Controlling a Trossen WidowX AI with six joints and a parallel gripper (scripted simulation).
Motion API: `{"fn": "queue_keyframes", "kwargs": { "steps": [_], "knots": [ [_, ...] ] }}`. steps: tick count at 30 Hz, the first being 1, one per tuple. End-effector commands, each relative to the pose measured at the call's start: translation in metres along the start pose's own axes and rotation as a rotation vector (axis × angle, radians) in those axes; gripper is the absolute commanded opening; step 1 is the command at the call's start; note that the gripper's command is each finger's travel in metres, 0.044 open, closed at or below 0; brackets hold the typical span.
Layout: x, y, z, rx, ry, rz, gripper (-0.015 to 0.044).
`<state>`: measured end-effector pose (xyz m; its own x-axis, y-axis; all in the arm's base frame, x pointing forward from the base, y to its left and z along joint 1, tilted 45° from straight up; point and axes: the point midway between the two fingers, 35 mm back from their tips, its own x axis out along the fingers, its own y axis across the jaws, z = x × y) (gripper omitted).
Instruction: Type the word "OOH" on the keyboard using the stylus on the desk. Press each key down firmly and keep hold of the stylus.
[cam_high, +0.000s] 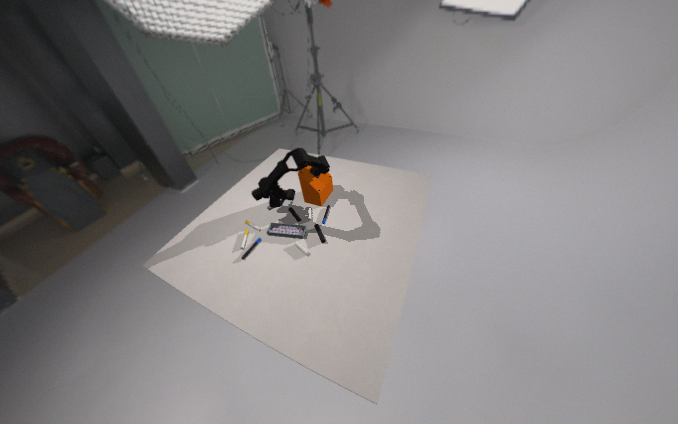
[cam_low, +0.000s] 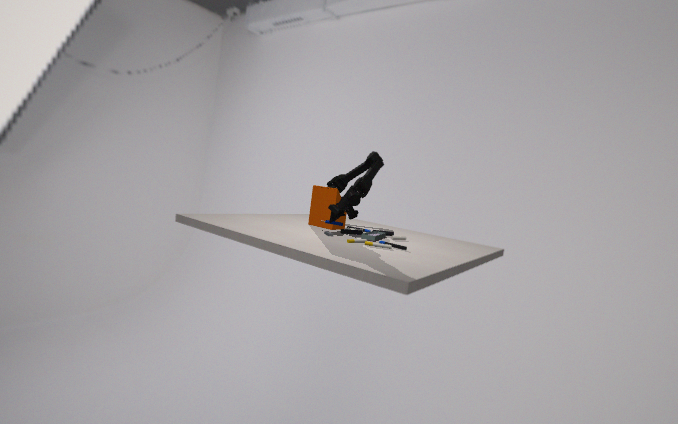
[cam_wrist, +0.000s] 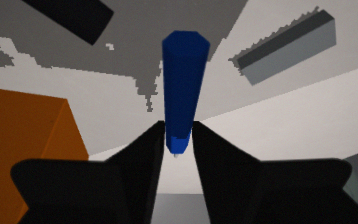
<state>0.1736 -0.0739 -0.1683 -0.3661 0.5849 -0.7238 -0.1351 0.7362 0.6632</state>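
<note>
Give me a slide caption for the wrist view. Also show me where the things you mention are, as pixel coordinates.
Black hand (cam_wrist: 178, 127) gripping the blue stylus (cam_wrist: 185, 85), orange block (cam_wrist: 30, 135) at left.

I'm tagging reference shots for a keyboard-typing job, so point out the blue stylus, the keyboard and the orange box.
blue stylus (cam_low: 334, 223) (cam_wrist: 185, 85): exterior, wrist; its barrel
keyboard (cam_high: 286, 230): top; its keys
orange box (cam_high: 315, 189) (cam_low: 322, 206) (cam_wrist: 30, 130): top, exterior, wrist; a side

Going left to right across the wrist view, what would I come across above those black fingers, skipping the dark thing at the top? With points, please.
Orange block (cam_high: 316, 190) (cam_low: 324, 205) (cam_wrist: 30, 135) → blue stylus (cam_high: 283, 201) (cam_low: 334, 223) (cam_wrist: 185, 80) in the gripper (cam_high: 278, 204) (cam_low: 333, 221) (cam_wrist: 178, 127) → grey bar (cam_low: 332, 233) (cam_wrist: 295, 52).
</note>
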Motion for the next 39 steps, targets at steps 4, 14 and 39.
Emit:
{"fn": "queue_keyframes", "kwargs": {
  "steps": [4, 14, 39],
  "knots": [
    [-0.007, -0.004, 0.01, 0.13, -0.022, -0.135, 0.0],
    [-0.024, -0.006, 0.028, 0.36, -0.132, -0.34, 0.0],
    [-0.08, 0.021, 0.081, 0.847, -0.743, -0.576, 0.0]
  ]
}}
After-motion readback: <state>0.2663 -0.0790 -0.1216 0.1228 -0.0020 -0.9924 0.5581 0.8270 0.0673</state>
